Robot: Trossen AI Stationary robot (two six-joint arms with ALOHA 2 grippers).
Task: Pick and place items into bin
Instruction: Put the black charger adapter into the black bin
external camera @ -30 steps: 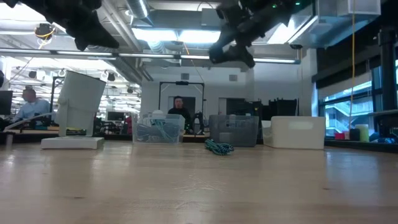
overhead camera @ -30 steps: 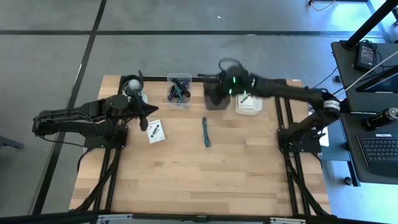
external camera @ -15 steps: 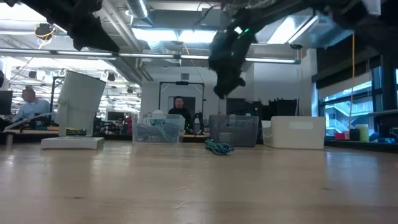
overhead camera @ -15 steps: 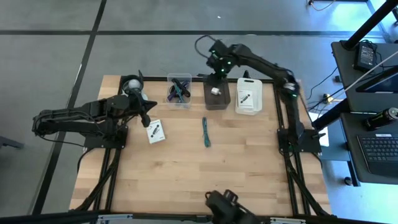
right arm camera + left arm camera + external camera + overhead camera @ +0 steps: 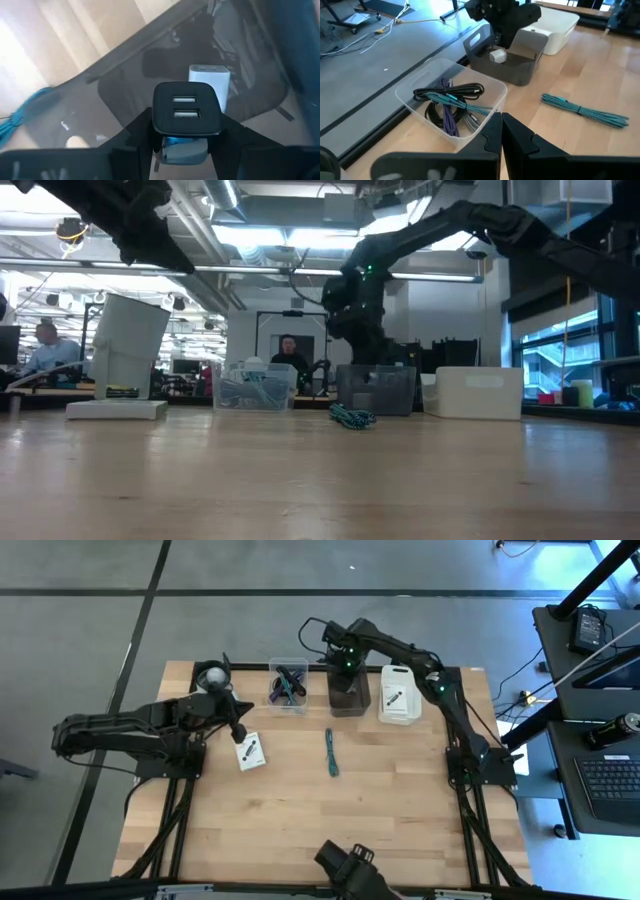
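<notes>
My right gripper (image 5: 344, 664) hangs over the dark grey bin (image 5: 349, 698) at the far edge, shut on a small black cube with two USB slots (image 5: 186, 107). A white charger block (image 5: 210, 80) lies in that bin. My left gripper (image 5: 238, 728) is shut and empty above a white printed card (image 5: 250, 752) that lies flat on the table. A teal strap (image 5: 330, 752) lies on the wood mid-table. The clear bin (image 5: 451, 103) holds black cable and teal and purple straps. My right gripper pinches the black cube by two opposite side faces (image 5: 159, 117), one finger (image 5: 136, 132) on each side. The fingers point down from above. The cube is lifted clear over the grey bin (image 5: 125, 85), its slotted face turned toward the wrist camera.
Three bins stand in a row along the far edge: clear, grey, and a white one (image 5: 399, 696) holding a printed card. A grey roll (image 5: 212, 677) sits at the far left corner. The near half of the table (image 5: 320, 830) is bare wood. People sit in the room behind.
My right arm has swung toward the table's far edge and left, and its gripper has come down toward the grey bin, tipping to point downward with the cube still held. The left arm has kept nearly still.
</notes>
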